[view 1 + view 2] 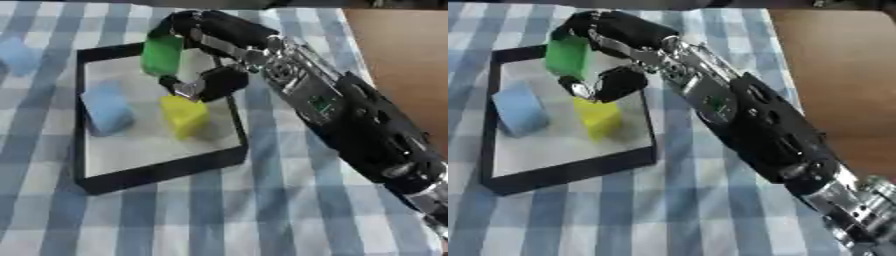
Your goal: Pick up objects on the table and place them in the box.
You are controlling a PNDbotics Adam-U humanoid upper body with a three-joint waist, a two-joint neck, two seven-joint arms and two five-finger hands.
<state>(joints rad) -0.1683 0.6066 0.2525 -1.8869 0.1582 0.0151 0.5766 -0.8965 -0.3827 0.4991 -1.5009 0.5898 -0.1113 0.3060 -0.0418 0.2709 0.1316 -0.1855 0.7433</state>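
A shallow black-rimmed box [157, 172] with a white floor lies on the checked cloth. Inside it sit a light blue block [107, 107] at the left and a yellow block [184, 115] in the middle. My right hand [214, 40] reaches in from the lower right and hangs over the box's far side, its fingers and thumb curled round a green block [162, 55] held above the white floor. Another light blue object [17, 55] lies on the cloth outside the box, at the far left. My left hand shows in neither view.
The blue-and-white checked tablecloth [262, 210] covers the table. A bare brown surface [411, 50] lies past the cloth's right edge. My right forearm [350, 115] slants across the cloth to the right of the box.
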